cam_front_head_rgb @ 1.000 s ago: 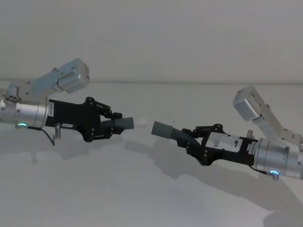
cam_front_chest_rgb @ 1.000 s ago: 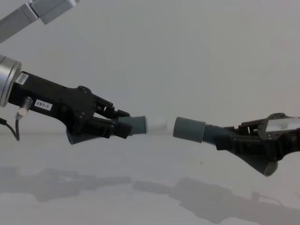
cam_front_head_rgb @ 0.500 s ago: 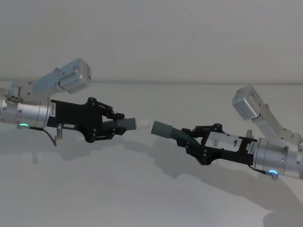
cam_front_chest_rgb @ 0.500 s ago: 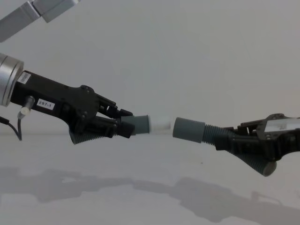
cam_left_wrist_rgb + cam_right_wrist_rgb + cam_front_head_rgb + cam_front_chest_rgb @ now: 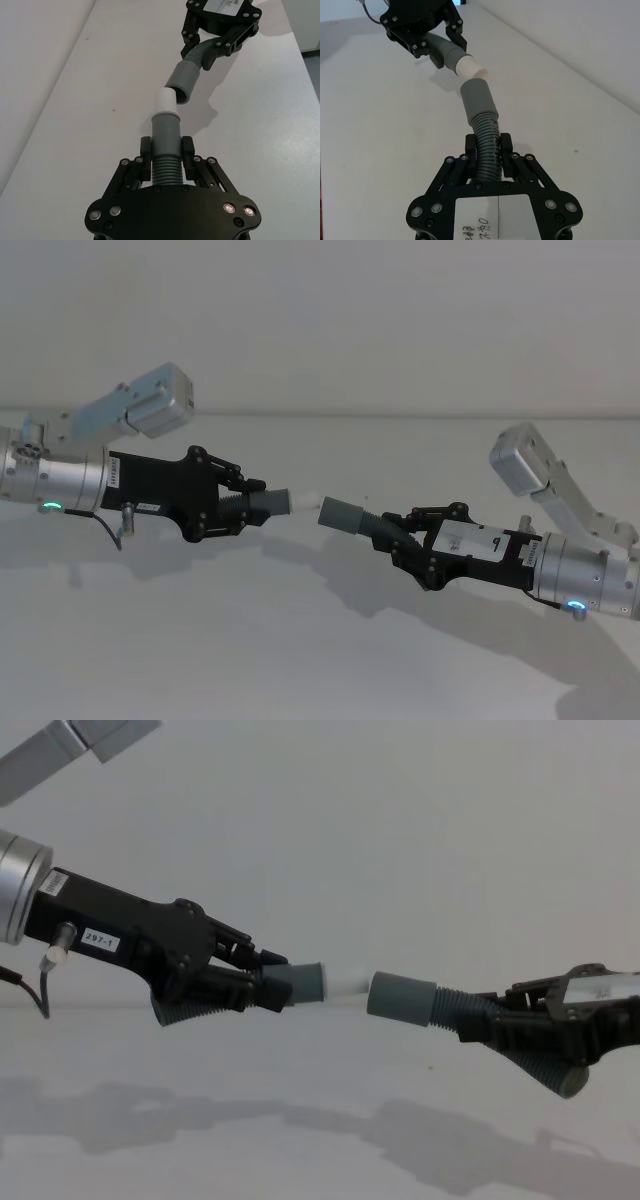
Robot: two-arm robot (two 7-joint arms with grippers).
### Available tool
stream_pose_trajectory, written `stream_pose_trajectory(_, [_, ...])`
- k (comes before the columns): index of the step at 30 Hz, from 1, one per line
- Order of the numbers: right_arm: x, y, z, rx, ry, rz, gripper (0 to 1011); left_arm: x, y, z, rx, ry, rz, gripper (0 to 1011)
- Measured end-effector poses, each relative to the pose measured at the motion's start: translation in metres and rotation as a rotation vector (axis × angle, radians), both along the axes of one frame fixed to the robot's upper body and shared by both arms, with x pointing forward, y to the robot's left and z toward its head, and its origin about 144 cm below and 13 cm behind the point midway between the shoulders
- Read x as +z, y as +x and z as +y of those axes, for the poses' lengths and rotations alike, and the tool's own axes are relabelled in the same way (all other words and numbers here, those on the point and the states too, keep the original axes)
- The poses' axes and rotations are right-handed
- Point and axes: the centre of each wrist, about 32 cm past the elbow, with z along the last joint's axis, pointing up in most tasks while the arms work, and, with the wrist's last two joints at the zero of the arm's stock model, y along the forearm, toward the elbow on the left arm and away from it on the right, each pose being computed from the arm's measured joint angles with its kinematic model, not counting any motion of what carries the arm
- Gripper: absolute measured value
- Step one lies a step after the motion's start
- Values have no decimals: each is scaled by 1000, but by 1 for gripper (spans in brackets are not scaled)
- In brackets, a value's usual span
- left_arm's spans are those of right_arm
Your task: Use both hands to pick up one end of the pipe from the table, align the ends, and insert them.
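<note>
Two pipe pieces are held in the air above the white table (image 5: 300,640), one in each gripper. We see the left gripper (image 5: 236,502) at the left of the head view, its fingers (image 5: 145,162) clamped on the rear of the left pipe piece's smooth cuff, where the ribs begin. That piece's grey cuff juts toward the centre and ends in a whitish tip (image 5: 165,101). We see the right gripper (image 5: 408,536) low at the right, its fingers (image 5: 471,147) clamped on the ribbed section of the right pipe piece (image 5: 365,522). The open grey cuff (image 5: 402,996) of that piece faces left, toward the whitish tip.

In the chest view the whitish tip (image 5: 346,986) reaches up to the mouth of the right cuff, and the two ends sit at nearly one height. In the left wrist view the tip sits at the cuff's rim, slightly off its axis. In the right wrist view the two pieces meet at an angle instead of forming one straight line. We cannot tell whether the tip has entered the mouth.

Both pieces are bent, with their rear ends hanging below the gripper bodies in the chest view
</note>
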Motion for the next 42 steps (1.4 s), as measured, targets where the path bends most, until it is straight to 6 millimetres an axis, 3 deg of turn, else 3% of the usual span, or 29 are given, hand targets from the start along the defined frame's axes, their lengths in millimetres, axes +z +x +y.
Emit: stream_pose_trajectory(42, [-1, 2, 3, 22, 36, -12, 274, 0, -5, -5, -27, 1, 16, 348])
